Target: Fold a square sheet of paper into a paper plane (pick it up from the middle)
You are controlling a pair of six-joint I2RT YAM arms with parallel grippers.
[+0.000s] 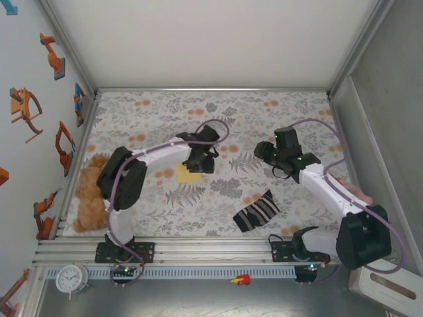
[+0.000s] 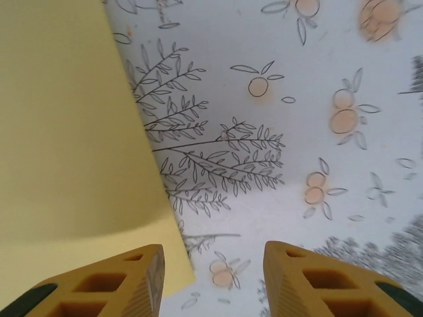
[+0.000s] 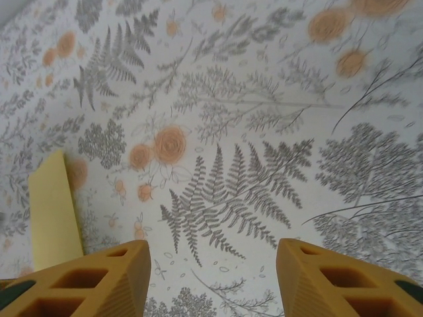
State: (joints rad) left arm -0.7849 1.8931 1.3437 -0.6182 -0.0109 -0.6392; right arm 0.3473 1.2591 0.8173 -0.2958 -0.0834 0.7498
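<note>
The pale-yellow sheet of paper [image 1: 187, 174] lies flat on the floral tablecloth, left of centre, its far part hidden under my left gripper [image 1: 200, 157]. In the left wrist view the paper [image 2: 66, 145] fills the left side and shows a faint shade line near its lower edge. My left gripper [image 2: 215, 254] is open: its left finger hangs over the paper's corner and the corner's tip and cloth lie between the fingers. My right gripper [image 1: 271, 153] hovers right of centre, apart from the paper [image 3: 54, 211]; it [image 3: 213, 247] is open over bare cloth. The paper plane is out of view.
A black-and-white striped sock [image 1: 257, 211] lies near the front, between the arms. A brown teddy bear [image 1: 89, 195] sits at the left edge of the table. White walls close the back and both sides. Bare cloth lies behind the grippers.
</note>
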